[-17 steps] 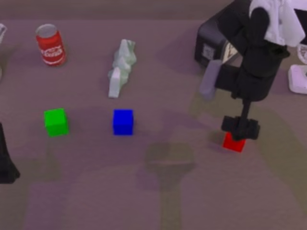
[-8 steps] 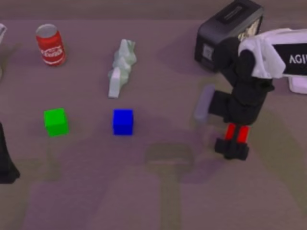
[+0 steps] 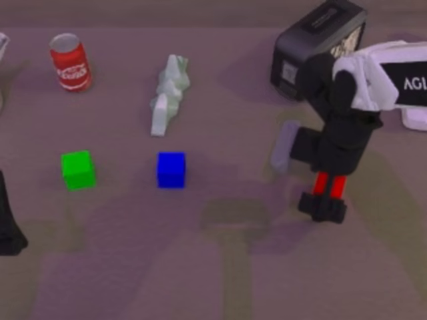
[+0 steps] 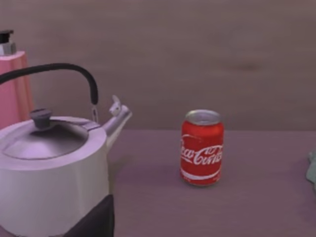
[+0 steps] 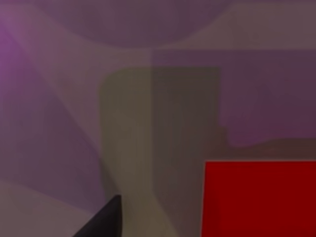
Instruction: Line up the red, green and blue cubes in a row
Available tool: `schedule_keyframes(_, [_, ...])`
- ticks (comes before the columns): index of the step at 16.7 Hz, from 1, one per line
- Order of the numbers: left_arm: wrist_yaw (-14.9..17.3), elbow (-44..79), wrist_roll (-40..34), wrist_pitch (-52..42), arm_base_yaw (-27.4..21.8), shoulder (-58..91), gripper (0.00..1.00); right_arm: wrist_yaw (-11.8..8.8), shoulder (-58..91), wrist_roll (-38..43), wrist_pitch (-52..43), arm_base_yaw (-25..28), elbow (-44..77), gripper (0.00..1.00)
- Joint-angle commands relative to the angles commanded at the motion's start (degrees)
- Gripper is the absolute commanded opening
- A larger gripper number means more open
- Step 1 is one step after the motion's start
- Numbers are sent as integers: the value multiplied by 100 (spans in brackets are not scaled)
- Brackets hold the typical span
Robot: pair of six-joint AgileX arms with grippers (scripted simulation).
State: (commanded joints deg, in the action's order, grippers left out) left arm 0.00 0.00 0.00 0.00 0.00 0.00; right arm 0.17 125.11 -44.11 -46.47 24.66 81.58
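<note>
Since half a second ago almost nothing has shifted — the right arm's wrist sits a touch farther from the blue cube (image 3: 171,169), and the right gripper (image 3: 323,207) hangs at the same spot, well to the right of that cube. A second ago the red cube (image 3: 329,184) still lay on the surface under the gripper; now it shows as two red strips between the black wrist and the dark fingertips. The arm reaches in from the right edge, white upper link level, black forearm bent down toward the surface. The jaws are not closed on the red cube — the right wrist view shows its flat red face (image 5: 259,198) filling one corner beside a dark finger (image 5: 101,221). The green cube (image 3: 78,169) rests left of the blue cube, in line with it. The left gripper stays parked far left of the blue cube, facing a kettle (image 4: 52,173) and soda can (image 4: 201,147); whether its jaws are open I cannot tell.
</note>
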Motion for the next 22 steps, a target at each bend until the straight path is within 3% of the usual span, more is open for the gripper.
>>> schedule_keyframes(10, [0, 0, 0, 0, 0, 0, 100, 0, 0, 0, 0, 0, 0, 2])
schedule_keyframes(22, [0, 0, 0, 0, 0, 0, 100, -81, -308, 83, -410, 14, 191, 0])
